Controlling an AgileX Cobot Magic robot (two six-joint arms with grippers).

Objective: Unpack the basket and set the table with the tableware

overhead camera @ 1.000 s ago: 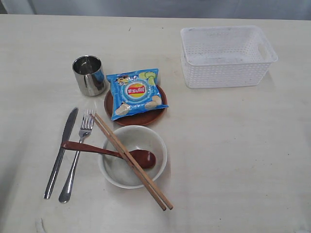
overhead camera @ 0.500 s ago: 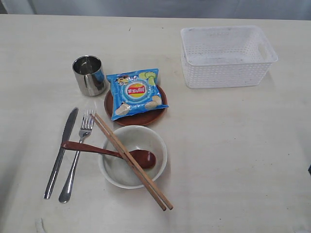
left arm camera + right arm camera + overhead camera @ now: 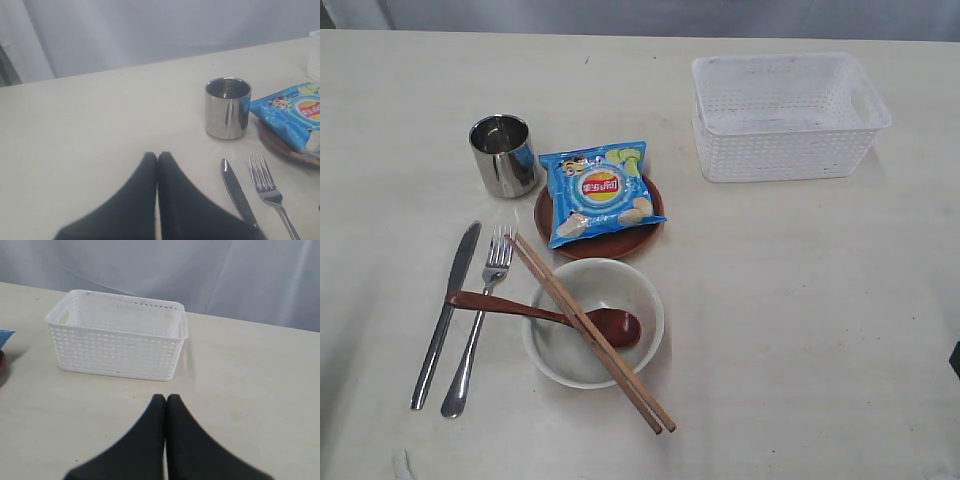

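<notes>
The white basket [image 3: 785,115] stands empty on the far right of the desk [image 3: 800,320], well apart from the things it carried. The tableware is laid out to its left. The steel cup [image 3: 503,155] stands upright beside the brown plate [image 3: 610,246], with a blue chips packet [image 3: 598,192] lying on the plate. Just in front of the plate is the white bowl [image 3: 560,352]. The chopsticks [image 3: 595,335] rest slantwise across the bowl's rim. The wooden spoon [image 3: 540,313] has its head inside the bowl and its handle crossing over the fork [image 3: 478,325] and the knife [image 3: 445,312], which lie side by side to the bowl's left.

Neither arm reaches into the setting in the exterior view. The left hand [image 3: 157,156] hovers above bare desk near the knife and cup, fingers pressed together and holding nothing. The right hand [image 3: 166,398] is likewise closed and empty, facing the basket from a short way off.

The unpacking looks finished and the laying-out all but done. What remains, if anything, is tidying. The spoon and chopsticks could be lifted off the bowl and set flat beside the knife and fork. For that a hand would have to open, come down over a thin handle and pinch it without nudging the bowl or the cutlery beneath.
</notes>
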